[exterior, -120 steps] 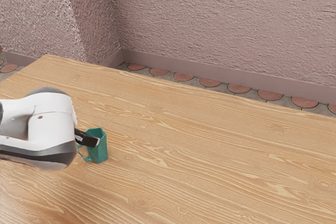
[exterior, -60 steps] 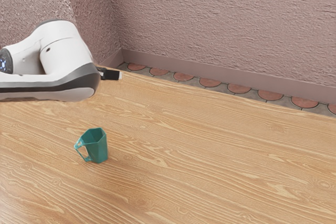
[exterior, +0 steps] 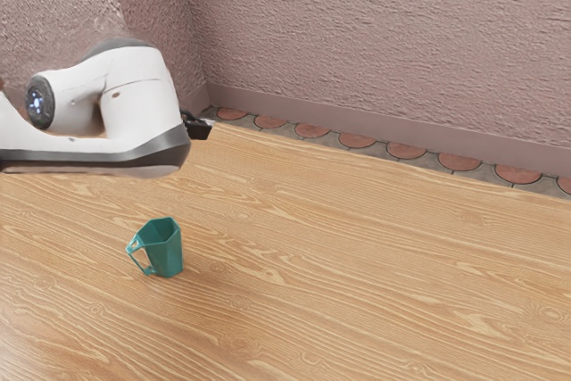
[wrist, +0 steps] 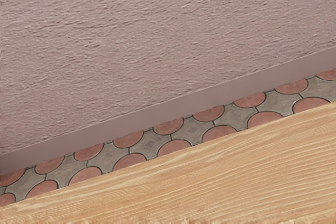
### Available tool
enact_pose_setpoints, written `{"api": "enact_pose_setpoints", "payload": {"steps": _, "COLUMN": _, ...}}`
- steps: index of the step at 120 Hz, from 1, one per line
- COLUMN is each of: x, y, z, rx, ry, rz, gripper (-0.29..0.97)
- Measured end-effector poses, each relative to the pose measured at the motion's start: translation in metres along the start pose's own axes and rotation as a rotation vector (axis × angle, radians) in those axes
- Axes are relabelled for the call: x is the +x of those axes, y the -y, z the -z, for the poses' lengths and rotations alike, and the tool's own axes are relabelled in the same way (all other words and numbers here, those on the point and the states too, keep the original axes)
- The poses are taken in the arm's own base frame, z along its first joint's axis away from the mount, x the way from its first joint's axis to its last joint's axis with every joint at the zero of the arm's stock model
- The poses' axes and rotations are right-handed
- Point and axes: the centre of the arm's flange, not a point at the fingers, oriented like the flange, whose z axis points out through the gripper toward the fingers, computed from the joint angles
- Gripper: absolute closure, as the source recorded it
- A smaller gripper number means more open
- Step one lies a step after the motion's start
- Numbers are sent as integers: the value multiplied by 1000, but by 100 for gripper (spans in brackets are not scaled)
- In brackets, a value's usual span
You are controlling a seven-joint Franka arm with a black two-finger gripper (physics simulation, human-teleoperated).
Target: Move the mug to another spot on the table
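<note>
**Exterior view, left to right.** The white Franka arm (exterior: 107,118) occupies the upper left of the frame, raised well above the bench (exterior: 375,256). A small black part of its hand projects past the link's right end, and from this it cannot be told whether the jaws are released or clenched. They hold nothing that can be seen. Below the arm, in the lower left of the frame, the teal mug (exterior: 161,247) stands upright on the bench with its handle toward the frame's left edge, well apart from the hand. The textured wall (exterior: 384,33) and a strip of tiled floor (exterior: 406,150) cross the upper right.

**Wrist view.** The camera looks over the bench edge (wrist: 220,177) at the tiled floor (wrist: 157,142), the baseboard (wrist: 173,108) and the wall (wrist: 157,35).

**Change.** One second earlier the hand was low, with a dark finger at the mug's rim. Half a second ago it had lifted away, and it now sits slightly further right at much the same height. The mug has kept the same spot and pose throughout. This suggests a retreat after letting go, so any relocation is either already complete or did not occur in this interval.
</note>
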Motion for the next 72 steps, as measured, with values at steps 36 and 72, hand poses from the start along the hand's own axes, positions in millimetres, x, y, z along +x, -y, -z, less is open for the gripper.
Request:
{"api": "enact_pose_setpoints", "payload": {"steps": 36, "x": -8, "y": 40, "z": 0, "rx": 29, "ry": 35, "rz": 375, "gripper": 0}}
{"api": "enact_pose_setpoints", "payload": {"steps": 72, "x": 27, "y": -4, "z": -3, "rx": -16, "ry": -40, "rz": 30, "gripper": 0}}
